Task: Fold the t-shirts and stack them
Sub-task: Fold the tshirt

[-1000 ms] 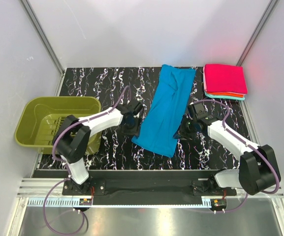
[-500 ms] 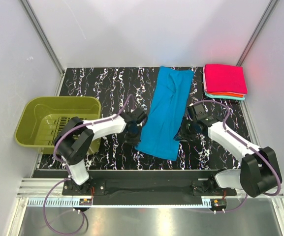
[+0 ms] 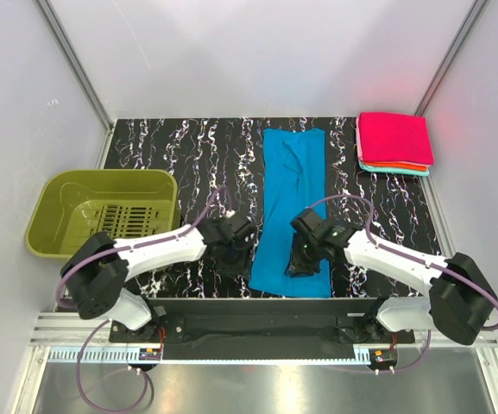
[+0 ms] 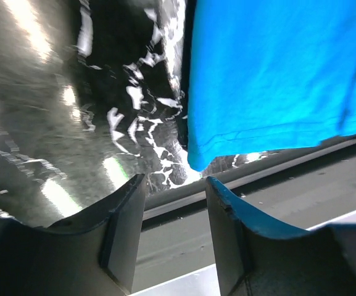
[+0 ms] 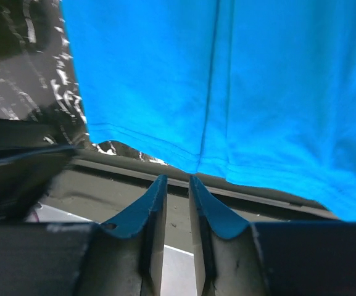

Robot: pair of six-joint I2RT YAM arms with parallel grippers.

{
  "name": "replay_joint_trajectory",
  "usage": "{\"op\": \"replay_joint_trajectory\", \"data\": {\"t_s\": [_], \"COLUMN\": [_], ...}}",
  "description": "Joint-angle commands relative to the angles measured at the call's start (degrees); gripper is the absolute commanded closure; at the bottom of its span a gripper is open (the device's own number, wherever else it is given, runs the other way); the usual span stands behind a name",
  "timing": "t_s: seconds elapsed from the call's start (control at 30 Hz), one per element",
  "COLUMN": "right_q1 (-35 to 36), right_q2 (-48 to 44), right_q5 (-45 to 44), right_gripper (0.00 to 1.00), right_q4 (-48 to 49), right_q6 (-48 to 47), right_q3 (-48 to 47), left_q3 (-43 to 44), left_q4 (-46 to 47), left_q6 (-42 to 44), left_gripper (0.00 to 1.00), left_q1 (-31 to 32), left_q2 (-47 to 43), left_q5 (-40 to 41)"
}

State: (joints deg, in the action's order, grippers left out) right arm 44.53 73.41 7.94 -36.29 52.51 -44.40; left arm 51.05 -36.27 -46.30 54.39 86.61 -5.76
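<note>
A: What is seen to have changed?

B: The blue t-shirt (image 3: 292, 194), folded into a long strip, is now laid straight, parallel to the side edges of the tabletop (image 3: 188, 147). A second ago it was slanted, with its near end swung toward the left. It is stretched from the far edge to the near edge, a little right of the middle.

A: How are the end effectors found?

B: The left end effector (image 4: 174, 185) is held open and empty, just beside the strip's near left corner. The right end effector (image 5: 176, 179) is placed at the near hem, its fingers parted only by a narrow slit in which no cloth is seen. Both have been brought closer to the near edge than before.

A: What is meant by that for the task?

B: The straightening is judged done and the cloth released. A crosswise fold is judged to be needed before stacking.

A: What else is there?

B: A pile is kept at the far right corner: a magenta t-shirt (image 3: 393, 136) on top, with an orange t-shirt (image 3: 400, 166) and a pale teal t-shirt (image 3: 408, 172) shown only as edges beneath. An olive-green basket (image 3: 59, 185) is set at the left edge, well apart. Nothing is seen between strip and pile.
</note>
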Motion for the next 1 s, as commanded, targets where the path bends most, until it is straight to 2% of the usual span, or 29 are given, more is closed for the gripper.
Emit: {"op": "replay_joint_trajectory", "data": {"t_s": [0.0, 0.17, 0.53, 0.6, 0.63, 0.73, 0.97], "right_q1": [3.4, 6.8, 10.1, 10.3, 10.3, 10.3, 10.4], "right_q2": [1.7, 5.8, 10.8, 10.2, 9.8, 8.0, 2.7], "right_q5": [-4.5, -6.4, -7.6, -9.3, -9.6, -10.0, -12.8], "right_gripper": [0.71, 0.71, 0.73, 0.78, 0.88, 1.00, 1.00], "right_q4": [0.5, 1.7, 4.3, 4.3, 4.2, 3.2, -2.5], "right_q6": [6.8, 10.3, 13.9, 14.0, 14.0, 13.9, 13.8], "right_q3": [0.5, 0.6, 1.3, 1.5, 1.5, 1.9, 1.7], "left_q3": [0.4, 0.5, -4.3, -4.8, -4.9, -5.2, -5.3], "left_q4": [0.7, 0.9, 5.7, 5.8, 5.9, 5.9, 6.5], "left_q6": [2.1, 5.3, 4.4, 4.4, 4.4, 4.0, 3.5], "left_gripper": [0.51, 0.51, 0.52, 0.52, 0.52, 0.53, 0.53], "left_q1": [-3.0, -7.5, -7.8, -7.8, -7.8, -7.8, -7.8], "left_q2": [-4.2, -6.3, -7.4, -7.4, -7.3, -7.3, -7.1], "left_q5": [0.3, -2.3, -7.0, -6.9, -6.7, -6.7, -7.1]}}
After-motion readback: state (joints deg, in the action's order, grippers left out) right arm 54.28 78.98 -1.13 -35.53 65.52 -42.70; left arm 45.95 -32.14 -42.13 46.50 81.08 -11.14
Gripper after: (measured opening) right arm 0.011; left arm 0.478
